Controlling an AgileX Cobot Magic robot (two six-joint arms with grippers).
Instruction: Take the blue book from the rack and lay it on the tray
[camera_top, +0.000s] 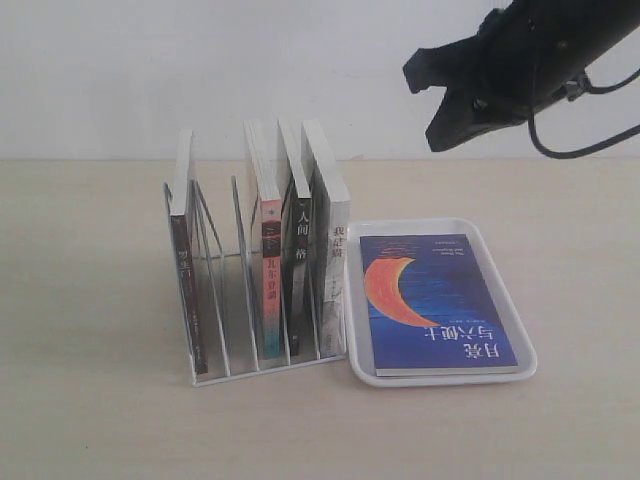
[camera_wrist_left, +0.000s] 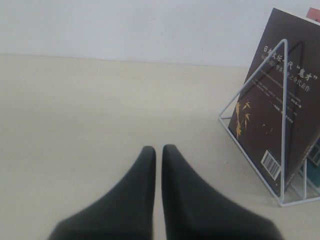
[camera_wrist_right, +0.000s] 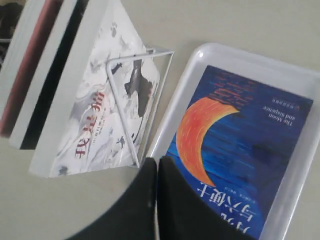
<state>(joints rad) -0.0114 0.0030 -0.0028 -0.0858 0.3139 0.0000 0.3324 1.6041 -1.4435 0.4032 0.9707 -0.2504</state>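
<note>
The blue book (camera_top: 433, 302) lies flat, cover up with its orange crescent showing, inside the white tray (camera_top: 360, 300) to the right of the rack (camera_top: 215, 372). The right wrist view looks down on the blue book (camera_wrist_right: 240, 145) in the tray (camera_wrist_right: 175, 105). My right gripper (camera_top: 432, 110) hangs high above the tray's far side, shut and empty; its fingertips (camera_wrist_right: 157, 162) meet over the tray's rim. My left gripper (camera_wrist_left: 159, 150) is shut and empty over bare table, left of the rack (camera_wrist_left: 282, 125). It does not show in the exterior view.
Several books stand upright in the rack: a dark one (camera_top: 182, 250) at the left end, then a red-and-teal spine (camera_top: 269, 280), a black spine (camera_top: 298, 270) and a white one (camera_top: 336, 270) beside the tray. A wall runs behind the table.
</note>
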